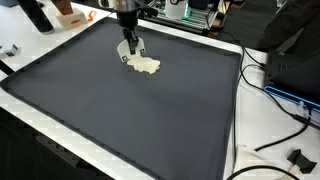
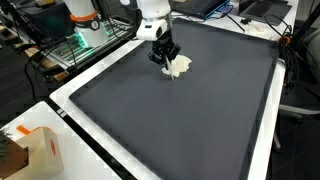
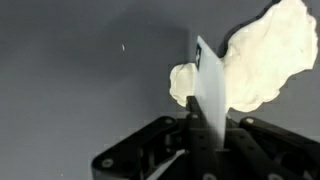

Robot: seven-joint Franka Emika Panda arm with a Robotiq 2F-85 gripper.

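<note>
While the pincer (image 1: pixel 132 55) hangs low with fingers nearly shut, cream lump (image 1: pixel 145 66) just beside its tips, dark mat (image 1: pixel 120 120) beneath.

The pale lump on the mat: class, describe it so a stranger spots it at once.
Start at the large dark grey mat on the white table. Near one edge, just under the robot's gripper, lies a cream-white lump. Its bumpy outline and pale colour stand out against the flat dark mat.

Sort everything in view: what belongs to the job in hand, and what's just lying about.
In hand: jaws, down at the lump's edge; cream lump; dark mat under it.
Lying about: cardboard box; cables; black plug.
</note>
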